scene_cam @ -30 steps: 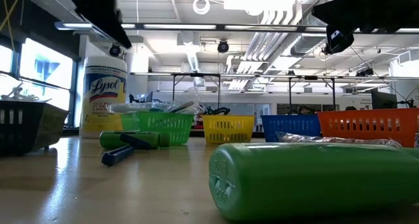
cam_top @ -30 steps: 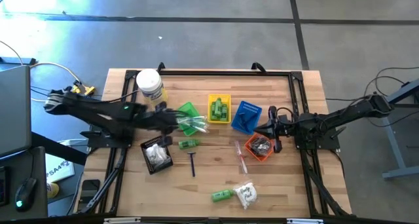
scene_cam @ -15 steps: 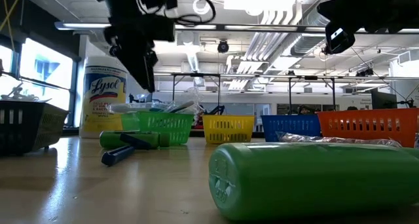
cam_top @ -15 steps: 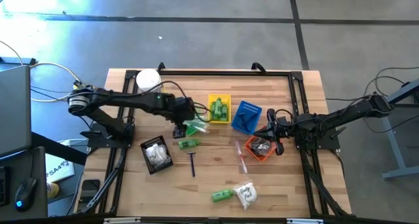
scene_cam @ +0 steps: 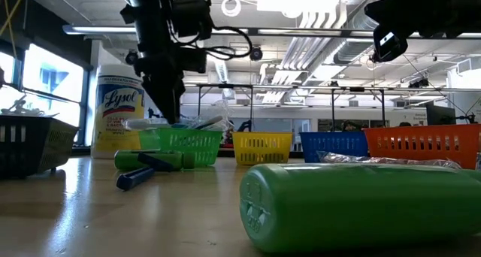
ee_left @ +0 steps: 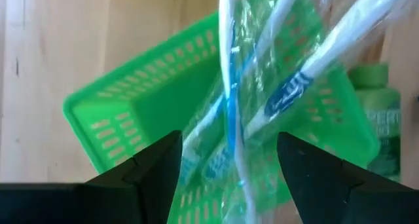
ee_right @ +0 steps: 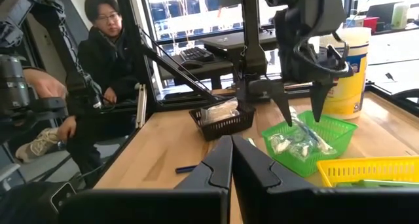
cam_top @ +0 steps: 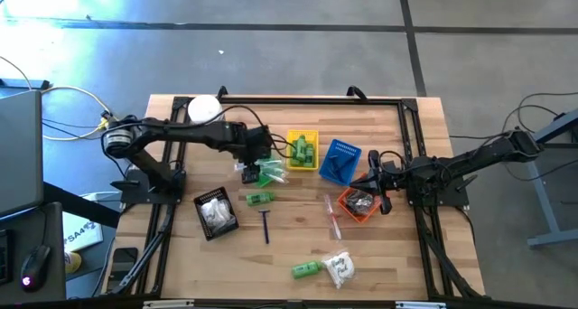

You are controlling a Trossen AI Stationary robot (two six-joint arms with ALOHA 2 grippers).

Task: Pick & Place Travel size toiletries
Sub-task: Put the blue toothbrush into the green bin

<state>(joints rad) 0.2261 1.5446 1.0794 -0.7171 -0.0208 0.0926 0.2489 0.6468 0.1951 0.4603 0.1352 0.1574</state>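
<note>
1. Fingers of our left gripper (cam_top: 256, 160) stand apart above the green basket (cam_top: 268, 173), centre-left of the high view.
2. Clear-wrapped sticks (ee_left: 262, 112) lie in it.
3. Our right gripper (cam_top: 377, 176), centre-right, is closed, empty.

green basket (ee_left: 150, 112) | sticks (ee_left: 288, 93): clear wrap, white, blue stripe, perhaps | dark fingers (ee_left: 154, 168)

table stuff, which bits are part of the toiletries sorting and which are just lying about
Job: clear-wrapped toothbrushes in the green plastic basket; small green bottle; dark razor; white sachets; open left pincer.

Lying about: big white wipes tub; person seated beyond the table.
</note>
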